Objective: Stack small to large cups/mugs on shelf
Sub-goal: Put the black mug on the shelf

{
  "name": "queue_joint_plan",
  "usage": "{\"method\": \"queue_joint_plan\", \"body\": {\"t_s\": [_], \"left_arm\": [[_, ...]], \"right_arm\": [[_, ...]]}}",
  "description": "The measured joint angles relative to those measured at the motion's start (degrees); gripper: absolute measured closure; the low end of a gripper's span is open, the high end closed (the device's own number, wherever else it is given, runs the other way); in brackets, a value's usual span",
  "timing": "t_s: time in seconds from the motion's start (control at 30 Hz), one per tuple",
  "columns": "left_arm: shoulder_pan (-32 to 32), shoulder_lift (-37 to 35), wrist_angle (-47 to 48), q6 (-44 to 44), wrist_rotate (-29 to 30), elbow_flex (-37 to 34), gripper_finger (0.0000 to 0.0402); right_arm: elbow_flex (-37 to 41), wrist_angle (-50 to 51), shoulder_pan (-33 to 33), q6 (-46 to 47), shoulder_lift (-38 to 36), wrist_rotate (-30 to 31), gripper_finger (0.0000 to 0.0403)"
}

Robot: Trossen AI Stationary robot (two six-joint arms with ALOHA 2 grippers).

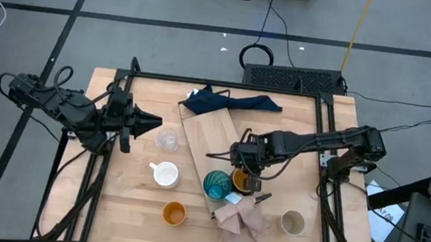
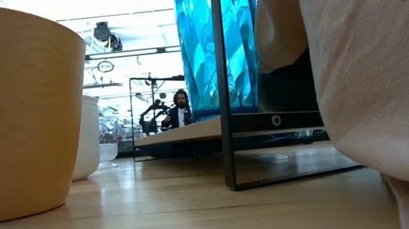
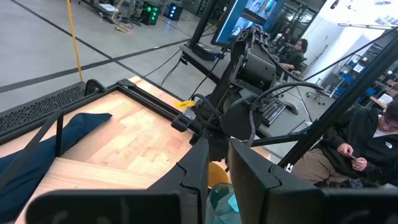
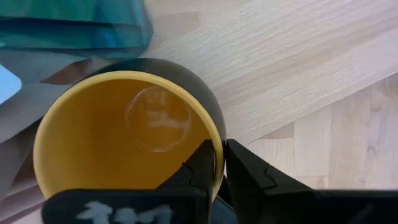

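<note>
Pinching the yellow mug [image 4: 124, 134] rim, seemingly, right hand [image 4: 219, 171] directly above

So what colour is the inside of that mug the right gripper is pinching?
Mustard yellow inside the dark-walled ceramic mug; clearest in the right wrist view.

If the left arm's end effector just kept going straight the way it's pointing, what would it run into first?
Probably the right arm. The left end effector points across the table, and its wrist view shows that arm straight ahead, above the yellow mug. Depth is hard to judge, so it might pass over the clear glass first.
</note>
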State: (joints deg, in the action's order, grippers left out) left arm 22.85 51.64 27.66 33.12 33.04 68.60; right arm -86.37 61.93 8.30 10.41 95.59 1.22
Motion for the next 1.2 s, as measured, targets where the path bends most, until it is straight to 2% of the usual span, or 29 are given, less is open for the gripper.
{"method": "queue_joint_plan", "body": {"t_s": [0.17,0.57,1.2], "left_arm": [[0.0,0.0,0.0,0.0,0.0,0.0,0.0341],[0.0,0.0,0.0,-0.4,0.0,0.0,0.0341],[0.0,0.0,3.2,-2.7,-0.5,0.0,0.0341]], "right_arm": [[0.0,-0.2,-0.1,0.0,0.0,-0.1,0.0363],[0.0,0.1,-0.2,-0.2,-0.4,-1.4,0.0299],[0.0,3.7,-3.8,-0.5,-9.0,0.5,0.0293]]}}
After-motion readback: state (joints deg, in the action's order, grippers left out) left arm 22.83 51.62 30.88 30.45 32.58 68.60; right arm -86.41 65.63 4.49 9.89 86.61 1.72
